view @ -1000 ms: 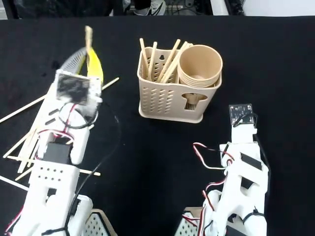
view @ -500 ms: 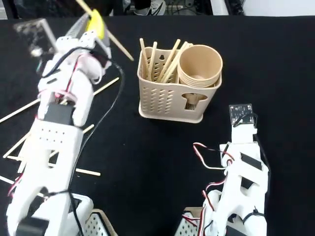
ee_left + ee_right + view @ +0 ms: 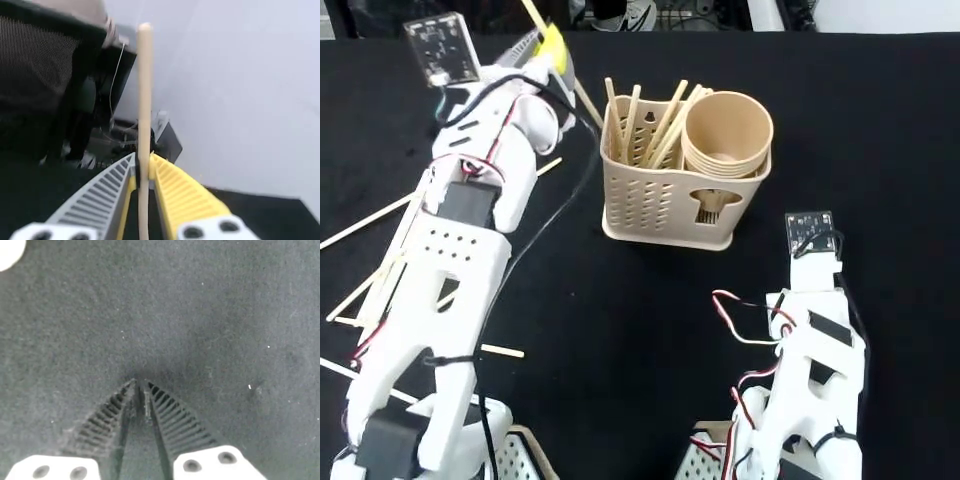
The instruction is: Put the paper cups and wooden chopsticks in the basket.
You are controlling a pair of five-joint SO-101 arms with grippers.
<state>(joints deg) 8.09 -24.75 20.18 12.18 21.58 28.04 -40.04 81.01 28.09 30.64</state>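
My left gripper (image 3: 548,42) is raised just left of the beige basket (image 3: 665,205), shut on a wooden chopstick (image 3: 582,98) that slants down toward the basket's left rim. In the left wrist view the same chopstick (image 3: 145,90) stands between the grey and yellow fingers of the left gripper (image 3: 142,162). Several chopsticks (image 3: 638,122) and stacked paper cups (image 3: 726,133) stand in the basket. More loose chopsticks (image 3: 365,222) lie on the table at the left. My right gripper (image 3: 139,391) is shut on nothing, just above the black cloth near the front right.
The right arm (image 3: 815,335) rests at the front right, its camera board to the right of the basket. The end of a chopstick (image 3: 502,351) lies near the left arm's base. Black cloth (image 3: 880,140) stretches right of the basket.
The left arm has stretched out and swung right, carrying the chopstick from the far left to the basket's left rim. The right arm has kept still.
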